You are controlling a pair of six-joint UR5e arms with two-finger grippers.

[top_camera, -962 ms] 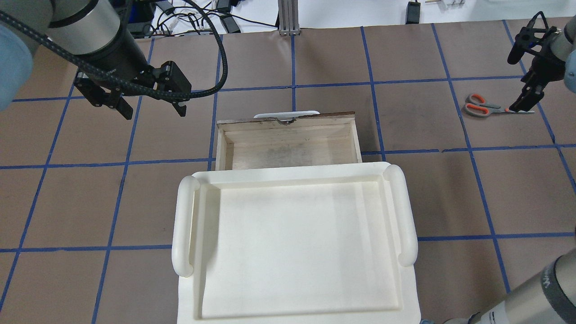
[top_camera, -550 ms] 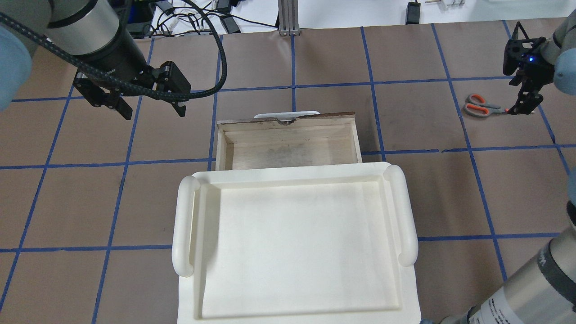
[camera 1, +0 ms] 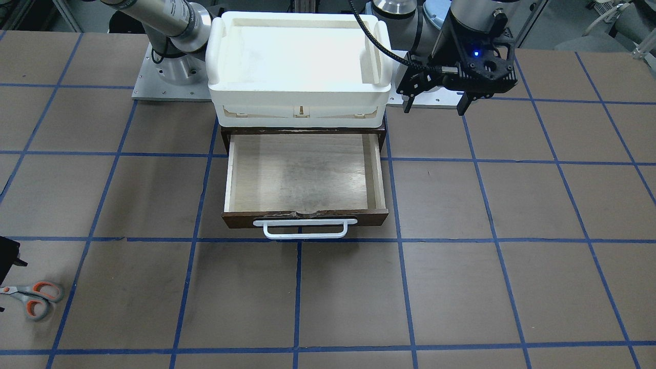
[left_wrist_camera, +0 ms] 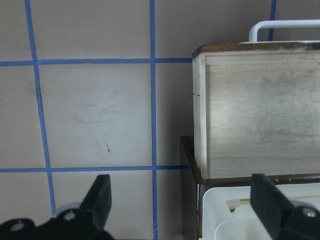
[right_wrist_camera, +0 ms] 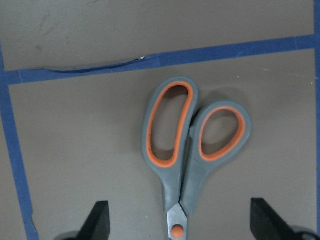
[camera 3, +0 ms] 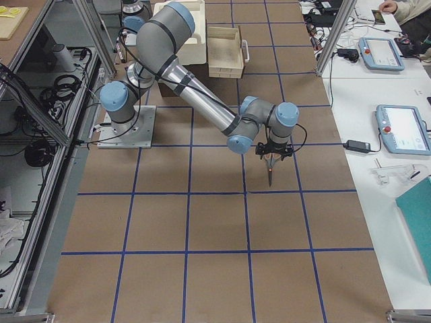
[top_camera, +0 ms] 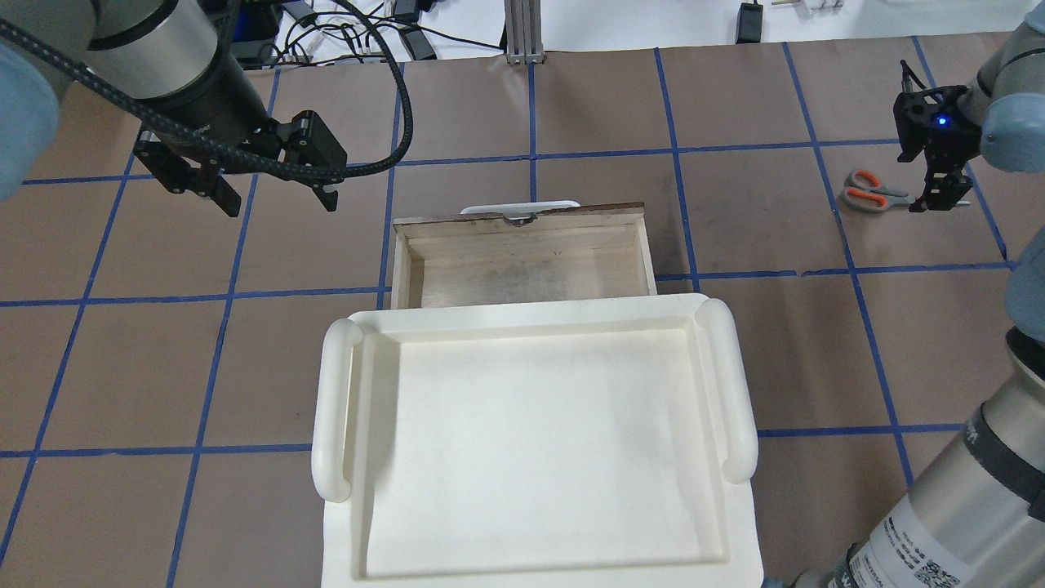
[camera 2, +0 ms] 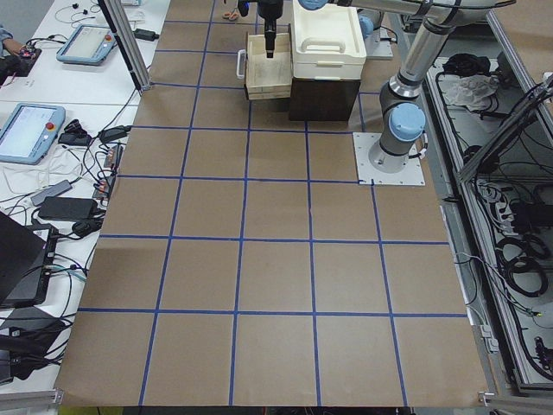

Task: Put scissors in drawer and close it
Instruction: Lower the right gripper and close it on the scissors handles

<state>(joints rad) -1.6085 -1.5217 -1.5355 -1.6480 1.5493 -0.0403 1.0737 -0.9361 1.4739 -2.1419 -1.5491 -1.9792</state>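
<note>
Tabletop (top_camera: 735, 229), brown with a blue tape grid, fills the overhead view. White tray (top_camera: 326, 408) sits at lower centre. The drawer (top_camera: 571, 214) juts out from beneath the tray at mid-frame, pulled open, its plywood floor bare. Left fingers (top_camera: 227, 200), upper left, are spread wide and empty, near the drawer's corner but apart from it. Right fingers (right_wrist_camera: 99, 220), at the far right edge overhead, are also spread and hold nothing. They straddle the scissors (right_wrist_camera: 185, 145), which lie flat on the tabletop well apart from the drawer, blades shut. In the wrist view the loops point toward frame top and the pivot sits at bottom centre. Step in hand, by my reading, is the pick-up. To do it well, descend straight so the pads bracket the neck by the pivot, not the loops. The scissors are thin and flat, so go low to the paper before closing or the fingers may skate over them. Lift level, then carry toward the drawer.
</note>
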